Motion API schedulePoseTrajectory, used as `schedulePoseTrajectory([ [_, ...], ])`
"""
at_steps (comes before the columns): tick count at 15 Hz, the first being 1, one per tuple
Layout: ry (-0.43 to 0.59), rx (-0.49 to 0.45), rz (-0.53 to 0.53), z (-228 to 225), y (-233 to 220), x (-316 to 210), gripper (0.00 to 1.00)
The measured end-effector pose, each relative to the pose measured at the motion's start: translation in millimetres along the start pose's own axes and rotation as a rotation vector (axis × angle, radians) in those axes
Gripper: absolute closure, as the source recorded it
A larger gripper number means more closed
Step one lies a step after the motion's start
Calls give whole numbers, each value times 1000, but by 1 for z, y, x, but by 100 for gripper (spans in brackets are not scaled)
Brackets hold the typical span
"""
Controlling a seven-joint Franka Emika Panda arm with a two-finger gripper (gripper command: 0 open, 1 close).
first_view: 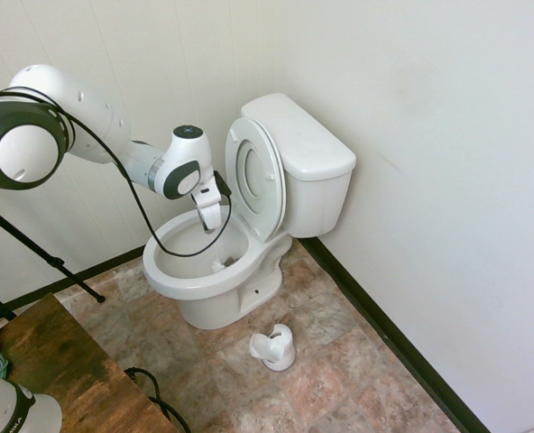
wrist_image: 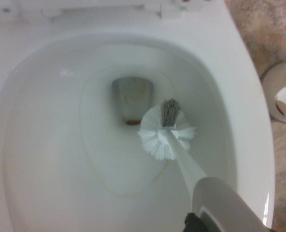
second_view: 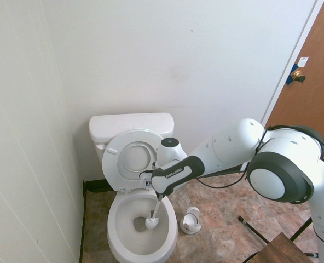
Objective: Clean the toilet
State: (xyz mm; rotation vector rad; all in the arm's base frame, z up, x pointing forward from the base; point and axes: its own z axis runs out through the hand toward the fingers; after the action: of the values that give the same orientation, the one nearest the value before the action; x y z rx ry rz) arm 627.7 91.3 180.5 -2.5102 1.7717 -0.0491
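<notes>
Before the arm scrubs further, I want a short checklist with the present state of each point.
1. Lid and seat raised, bowl reachable: ok.
2. Brush inside the toilet bowl, head low near the drain: ok.
3. Hand shut on the brush handle: ok.
4. Bristles pressing on the ceramic: cannot tell.
5. Brush holder standing on the floor beside the toilet, apart from it: ok.

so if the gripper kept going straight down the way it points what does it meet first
Probably the toilet bowl's inner surface: the gripper hangs over the open bowl, and its toilet brush head would touch first.
</notes>
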Motion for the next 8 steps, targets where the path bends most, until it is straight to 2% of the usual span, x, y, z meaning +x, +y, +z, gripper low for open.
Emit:
schedulePoseTrajectory([
  [4, 9, 52, 46, 3, -34, 27, 100],
  [8, 10, 93, 58, 8, -66, 29, 100],
])
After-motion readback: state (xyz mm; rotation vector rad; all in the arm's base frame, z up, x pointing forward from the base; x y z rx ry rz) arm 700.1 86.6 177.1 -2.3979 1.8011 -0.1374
